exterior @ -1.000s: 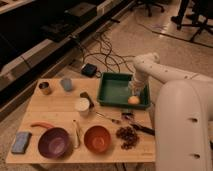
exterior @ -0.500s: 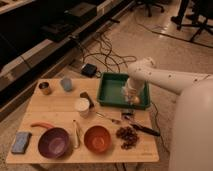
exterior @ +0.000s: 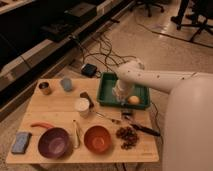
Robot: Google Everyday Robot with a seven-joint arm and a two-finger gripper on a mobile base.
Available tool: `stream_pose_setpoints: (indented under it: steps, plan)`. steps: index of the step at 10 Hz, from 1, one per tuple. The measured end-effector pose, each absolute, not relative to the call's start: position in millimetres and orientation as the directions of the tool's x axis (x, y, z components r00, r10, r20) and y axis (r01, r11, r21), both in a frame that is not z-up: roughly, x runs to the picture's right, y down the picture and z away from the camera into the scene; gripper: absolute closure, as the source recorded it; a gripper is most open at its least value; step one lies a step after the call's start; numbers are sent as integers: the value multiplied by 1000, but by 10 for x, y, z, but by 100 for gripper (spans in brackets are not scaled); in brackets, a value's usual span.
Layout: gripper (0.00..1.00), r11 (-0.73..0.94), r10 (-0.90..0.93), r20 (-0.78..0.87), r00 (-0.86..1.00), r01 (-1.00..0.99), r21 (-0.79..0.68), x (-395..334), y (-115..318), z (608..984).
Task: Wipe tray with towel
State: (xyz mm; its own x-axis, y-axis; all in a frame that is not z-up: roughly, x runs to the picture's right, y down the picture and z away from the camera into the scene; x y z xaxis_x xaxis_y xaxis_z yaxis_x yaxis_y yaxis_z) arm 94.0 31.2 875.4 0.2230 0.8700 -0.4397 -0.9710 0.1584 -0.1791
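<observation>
The green tray [exterior: 107, 93] sits at the back right of the wooden table [exterior: 60, 112]. A small yellow-orange item [exterior: 133, 99] lies in its front right part. My gripper [exterior: 120, 94] is above the tray at its middle, pointing at the floor of the tray, just left of the yellow-orange item. The white arm [exterior: 160, 80] reaches in from the right. I cannot tell whether the gripper holds anything. A blue folded cloth-like pad [exterior: 21, 141] lies at the table's front left corner.
On the table are a tin can [exterior: 45, 88], a grey-blue cup [exterior: 66, 83], a white cup [exterior: 82, 106], a purple bowl [exterior: 53, 142], an orange bowl [exterior: 97, 138], a red chili [exterior: 42, 125] and a brown pile [exterior: 127, 136]. Cables and a black box [exterior: 91, 69] lie on the floor behind.
The arm has swung left across the tray, and the gripper has moved from the tray's right side to its middle. The yellow-orange item now shows to the gripper's right.
</observation>
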Motion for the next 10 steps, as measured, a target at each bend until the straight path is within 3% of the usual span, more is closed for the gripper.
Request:
stream_pose_setpoints:
  steps: [5, 10]
  plan:
    - [100, 161, 869, -441, 224, -971, -176, 987, -80, 9469]
    - [100, 142, 868, -461, 184, -982, -125, 1335, -56, 9608]
